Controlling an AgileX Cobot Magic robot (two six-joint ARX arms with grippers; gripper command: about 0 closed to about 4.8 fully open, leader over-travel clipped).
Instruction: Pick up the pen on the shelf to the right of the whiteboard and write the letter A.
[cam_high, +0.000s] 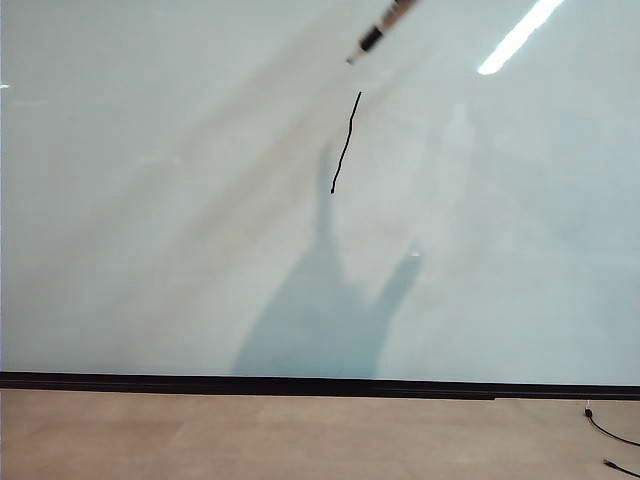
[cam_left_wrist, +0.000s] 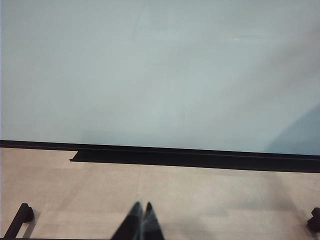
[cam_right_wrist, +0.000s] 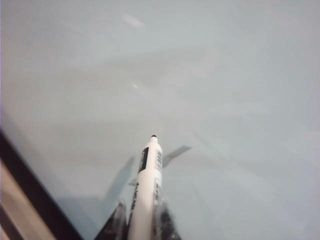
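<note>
The whiteboard (cam_high: 200, 200) fills most of the exterior view. A single thin black stroke (cam_high: 347, 140) slants down it near the middle; no whole letter A shows. The pen (cam_high: 372, 38), white with a black band, comes in from the top edge, its tip just above the stroke's upper end. In the right wrist view my right gripper (cam_right_wrist: 142, 215) is shut on the pen (cam_right_wrist: 148, 180), whose tip points at the whiteboard (cam_right_wrist: 225, 100); whether the tip touches is unclear. My left gripper (cam_left_wrist: 141, 206) is shut and empty, low over the beige surface, facing the whiteboard (cam_left_wrist: 160, 70).
A black ledge (cam_left_wrist: 195, 159) runs along the board's lower edge (cam_high: 300, 384). Thin black cables (cam_high: 610, 435) lie on the beige surface at the lower right. Black frame feet (cam_left_wrist: 20, 217) stand on either side of the left gripper.
</note>
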